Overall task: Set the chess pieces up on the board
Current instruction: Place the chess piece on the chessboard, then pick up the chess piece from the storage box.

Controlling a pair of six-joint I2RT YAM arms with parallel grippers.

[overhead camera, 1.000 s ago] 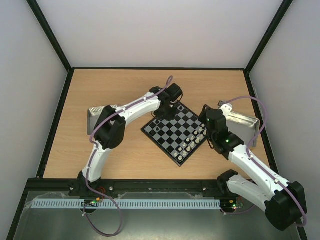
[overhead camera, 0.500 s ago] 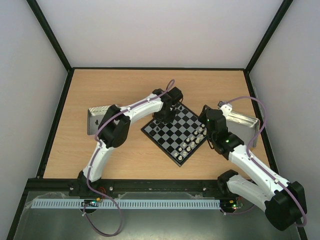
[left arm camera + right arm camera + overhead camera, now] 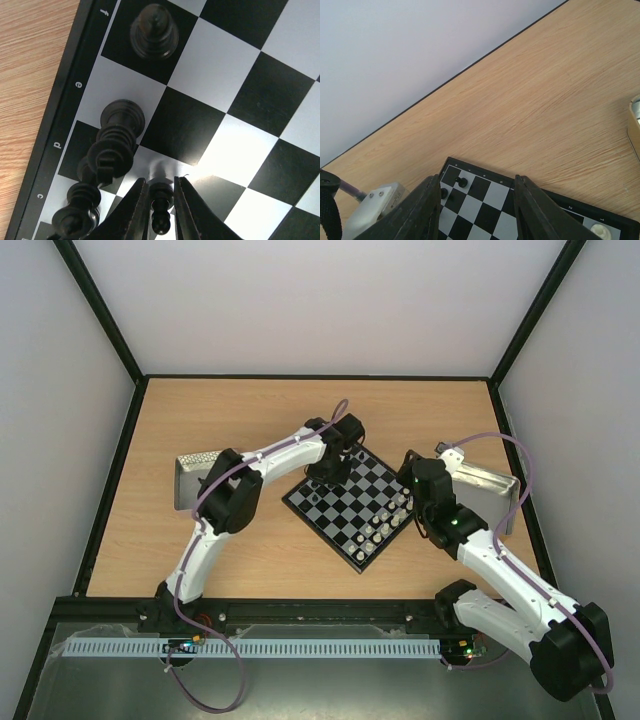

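Plainly, the left gripper pinches a glossy black pawn between its slim dark fingers, near the lettered rim of the board. The board lies cornerwise about mid-way across the wood-grain tabletop. Ridged, turned black pieces stand along that rim, and silvery pieces line the side facing the tabletop's right edge. The right gripper hangs spread wide, holding nothing. Against a second ago, the left arm's elbow sits nearer the board, while the right arm looks unchanged.
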